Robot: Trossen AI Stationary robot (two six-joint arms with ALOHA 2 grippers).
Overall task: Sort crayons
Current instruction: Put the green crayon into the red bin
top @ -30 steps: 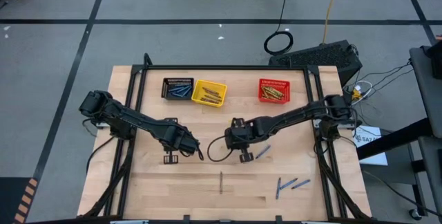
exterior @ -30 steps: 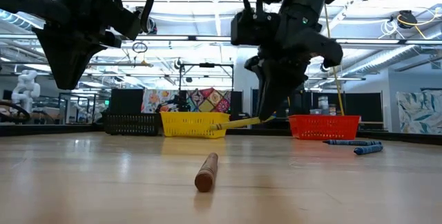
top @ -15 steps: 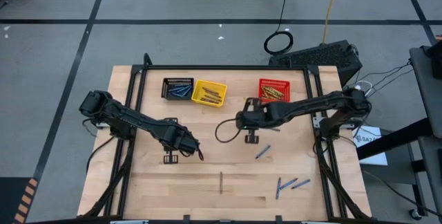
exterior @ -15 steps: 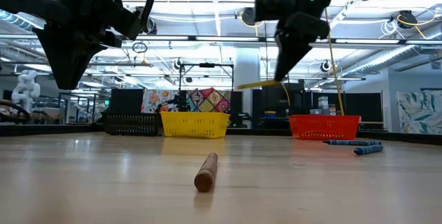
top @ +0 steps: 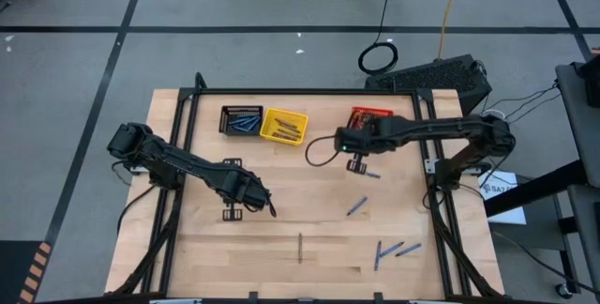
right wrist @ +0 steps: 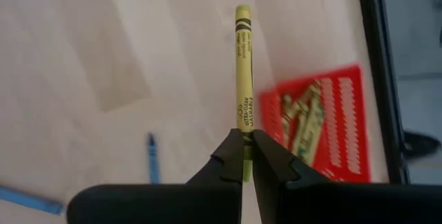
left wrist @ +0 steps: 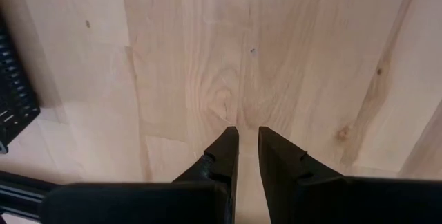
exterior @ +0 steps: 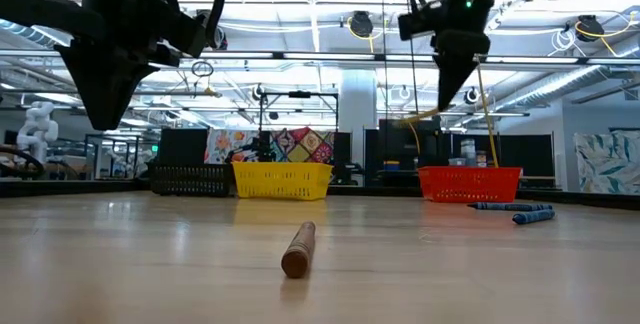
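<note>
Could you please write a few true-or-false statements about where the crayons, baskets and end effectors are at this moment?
1. The right end effector is shut on a yellow crayon. True.
2. The left end effector holds a blue crayon. False: nothing is between its fingers, with only bare table below.
3. A brown crayon lies alone on the table near the front. True.
4. The red basket is empty. False: the right wrist view shows crayons in it.
5. The yellow basket sits beside the black basket. True.
</note>
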